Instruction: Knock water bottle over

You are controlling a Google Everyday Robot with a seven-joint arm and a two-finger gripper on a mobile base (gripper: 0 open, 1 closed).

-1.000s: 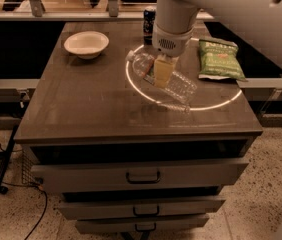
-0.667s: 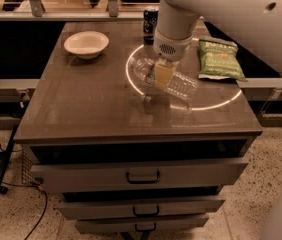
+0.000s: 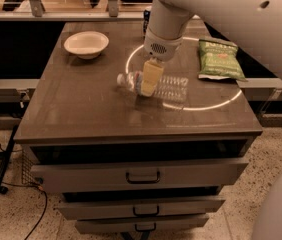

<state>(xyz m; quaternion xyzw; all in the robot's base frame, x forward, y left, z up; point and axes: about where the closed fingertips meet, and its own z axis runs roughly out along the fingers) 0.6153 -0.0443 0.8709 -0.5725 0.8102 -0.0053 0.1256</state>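
The water bottle [image 3: 173, 88], clear ribbed plastic with a white cap, lies on its side near the middle of the brown table [image 3: 81, 114]. Its cap end [image 3: 122, 78] points left and its base points right. My gripper [image 3: 149, 81] hangs straight down from the white arm and sits right over the bottle's neck end, hiding the label area. It looks to be touching the bottle. The dark blue soda can [image 3: 146, 16] stands at the back edge, mostly hidden behind my arm.
A white bowl [image 3: 86, 43] sits at the back left. A green chip bag [image 3: 220, 59] lies at the right. A bright ring of light [image 3: 216, 104] curves over the tabletop. Drawers with handles [image 3: 142, 176] are below the front edge.
My gripper has moved left and a little toward the front. The bottle has gone from tilted under the gripper to flat on its side, with its cap now showing at the left.
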